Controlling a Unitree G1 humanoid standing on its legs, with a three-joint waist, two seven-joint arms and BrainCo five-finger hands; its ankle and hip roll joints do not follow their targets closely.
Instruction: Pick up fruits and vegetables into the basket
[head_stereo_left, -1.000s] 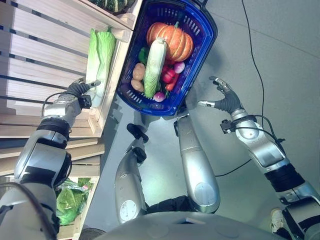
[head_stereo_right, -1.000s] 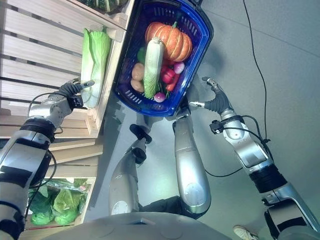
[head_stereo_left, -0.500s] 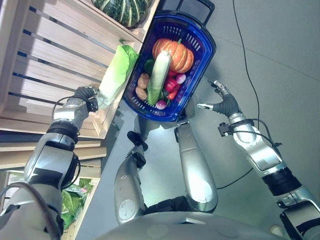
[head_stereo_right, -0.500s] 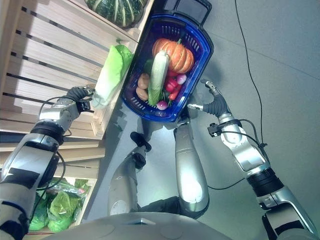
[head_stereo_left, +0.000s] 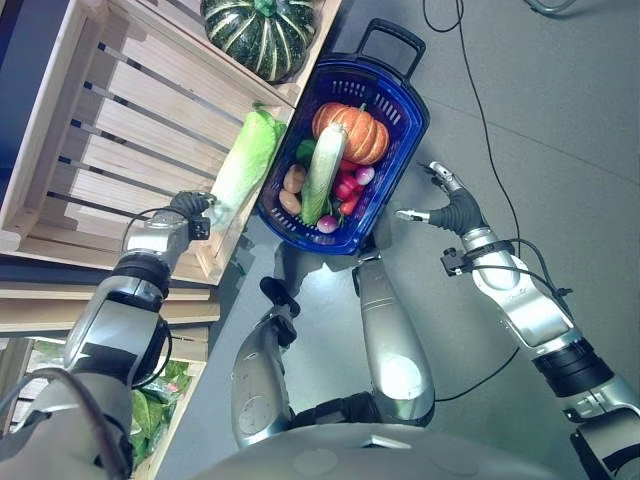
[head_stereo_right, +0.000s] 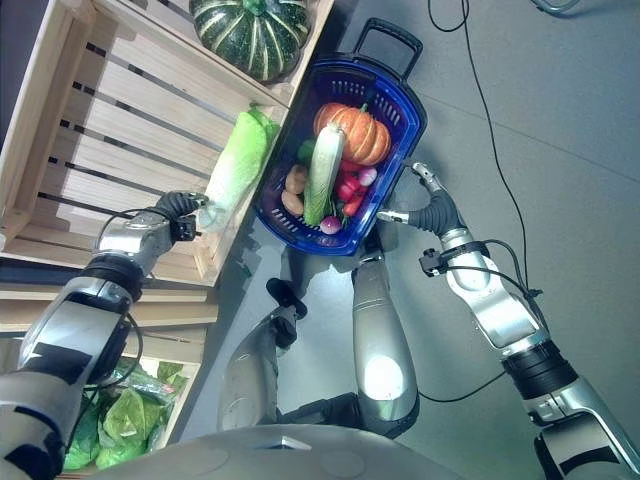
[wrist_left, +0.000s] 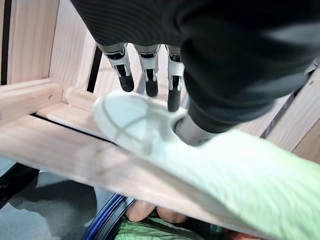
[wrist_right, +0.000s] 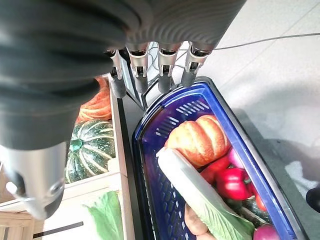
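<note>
A pale green napa cabbage (head_stereo_left: 245, 160) slants up from the wooden crate (head_stereo_left: 100, 130), its leafy tip at the crate's edge beside the blue basket (head_stereo_left: 403, 135). My left hand (head_stereo_left: 190, 208) is partly open on its white stem end; in the left wrist view the thumb (wrist_left: 192, 131) presses on the cabbage (wrist_left: 240, 170). The basket holds an orange pumpkin (head_stereo_left: 352, 132), a second long cabbage (head_stereo_left: 322, 172), potatoes (head_stereo_left: 292, 185), red peppers (head_stereo_left: 347, 185) and two small radishes (head_stereo_left: 327, 223). My right hand (head_stereo_left: 455, 210) hovers open beside the basket's near right side, holding nothing.
A green striped pumpkin (head_stereo_left: 262, 35) sits in the crate's far compartment. The basket's black handle (head_stereo_left: 385, 35) points away from me. Bagged leafy greens (head_stereo_left: 150, 400) lie on a lower shelf at bottom left. Grey floor spreads to the right.
The camera has shifted. My left hand has lifted the cabbage from where it lay flat in the crate and swung its tip towards the basket. The right hand has risen and turned a little.
</note>
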